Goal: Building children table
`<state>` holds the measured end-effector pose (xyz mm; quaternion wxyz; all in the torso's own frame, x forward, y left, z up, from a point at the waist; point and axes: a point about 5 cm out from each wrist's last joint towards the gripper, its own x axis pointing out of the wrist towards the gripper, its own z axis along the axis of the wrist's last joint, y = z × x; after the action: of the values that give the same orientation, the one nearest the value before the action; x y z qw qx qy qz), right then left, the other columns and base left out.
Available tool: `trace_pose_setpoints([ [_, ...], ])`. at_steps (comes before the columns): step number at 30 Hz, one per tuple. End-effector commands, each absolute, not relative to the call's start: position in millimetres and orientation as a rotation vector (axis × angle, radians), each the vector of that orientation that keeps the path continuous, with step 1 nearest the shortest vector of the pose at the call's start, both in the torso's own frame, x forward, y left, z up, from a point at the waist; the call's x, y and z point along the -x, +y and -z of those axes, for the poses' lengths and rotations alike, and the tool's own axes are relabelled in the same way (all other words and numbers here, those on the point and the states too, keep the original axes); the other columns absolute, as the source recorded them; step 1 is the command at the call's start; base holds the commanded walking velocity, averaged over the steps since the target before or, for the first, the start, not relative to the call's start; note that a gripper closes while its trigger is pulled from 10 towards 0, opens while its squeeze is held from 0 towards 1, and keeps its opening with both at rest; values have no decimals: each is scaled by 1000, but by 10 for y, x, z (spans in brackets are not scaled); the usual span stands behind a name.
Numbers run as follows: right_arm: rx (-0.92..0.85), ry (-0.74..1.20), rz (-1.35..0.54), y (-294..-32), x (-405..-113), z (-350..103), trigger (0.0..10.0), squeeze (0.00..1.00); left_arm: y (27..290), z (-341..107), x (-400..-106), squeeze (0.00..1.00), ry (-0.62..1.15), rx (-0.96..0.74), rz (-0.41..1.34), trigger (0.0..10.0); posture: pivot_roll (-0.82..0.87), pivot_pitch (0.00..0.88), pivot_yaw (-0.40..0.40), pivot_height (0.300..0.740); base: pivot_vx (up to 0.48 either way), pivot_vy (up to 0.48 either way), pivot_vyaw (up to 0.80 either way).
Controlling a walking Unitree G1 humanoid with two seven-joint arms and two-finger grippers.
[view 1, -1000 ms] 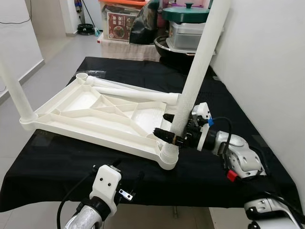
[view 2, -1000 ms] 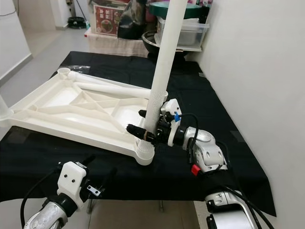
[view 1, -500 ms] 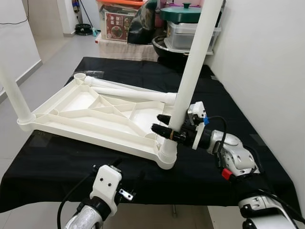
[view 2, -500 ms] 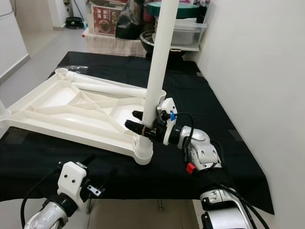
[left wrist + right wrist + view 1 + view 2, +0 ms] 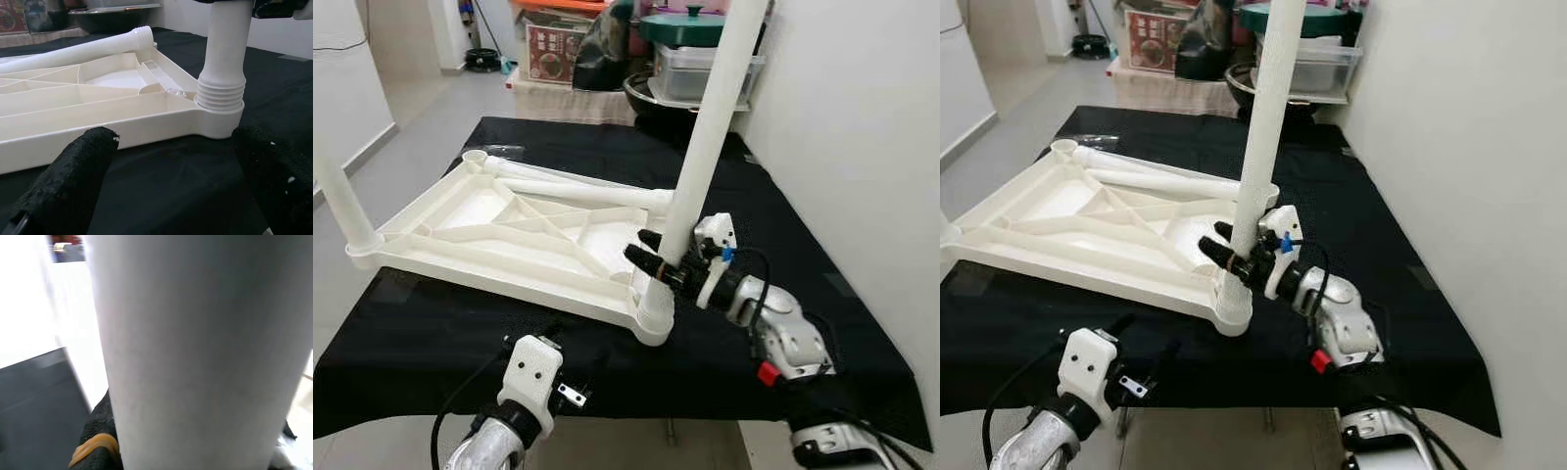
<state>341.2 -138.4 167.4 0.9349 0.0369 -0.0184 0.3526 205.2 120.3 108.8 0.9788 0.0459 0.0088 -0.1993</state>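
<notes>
Leg going into the corner socket

Your right end effector [image 5: 656, 257] is clamped low on the upright leg [image 5: 705, 137], probably to steady it in the tabletop [image 5: 499, 230] socket by the bench's [image 5: 411, 333] near edge. Left end effector [image 5: 171, 166] fingers apart, idle.

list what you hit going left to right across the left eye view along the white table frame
Upright leg at the left corner → upside-down tabletop → upright leg in the near corner socket → right gripper clamped on that leg → white wall.
</notes>
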Motion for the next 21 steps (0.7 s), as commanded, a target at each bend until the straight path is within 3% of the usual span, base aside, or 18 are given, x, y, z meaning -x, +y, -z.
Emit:
trace_pose_setpoints([
  [1, -97, 23, -519, -1533, -3451, -1528, 0, 0, 1208, -1087, -2066, 0, 15, -106, 397, 10000, 110, 0, -104, 740, 0, 0, 0],
  [2, -97, 23, -519, -1533, -3451, -1528, 0, 0, 1208, -1087, -2066, 0, 15, -106, 397, 10000, 110, 0, -104, 740, 0, 0, 0],
  [5, -116, 55, -163, -1686, -3467, -1392, 0, 0, 1188, -1093, -2092, 0, 7, -107, 401, 10000, 107, 0, -103, 740, 0, 0, 0],
  [8, -125, 65, -94, -1713, -3460, -1366, 0, 0, 1185, -1094, -2095, 0, 7, -106, 401, 10000, 107, 0, -103, 740, 0, 0, 0],
  [10, -126, 82, 131, -1749, -3433, -1329, 0, 0, 1181, -1100, -2107, 0, 3, -108, 402, 10000, 111, 0, -103, 740, 0, 0, 0],
  [11, -126, 82, 131, -1749, -3433, -1329, 0, 0, 1181, -1100, -2107, 0, 3, -108, 402, 10000, 111, 0, -103, 740, 0, 0, 0],
  [14, -168, 101, 369, -1624, -3389, -1327, 0, 0, 1179, -1107, -2120, 0, -2, -112, 405, 10000, 115, 0, -103, 740, 0, 0, 0],
  [21, -260, 154, 509, -1360, -3365, -1309, 0, 0, 1165, -1128, -2138, 0, -12, -118, 408, 10000, 125, 0, -106, 740, 0, 0, 0],
])
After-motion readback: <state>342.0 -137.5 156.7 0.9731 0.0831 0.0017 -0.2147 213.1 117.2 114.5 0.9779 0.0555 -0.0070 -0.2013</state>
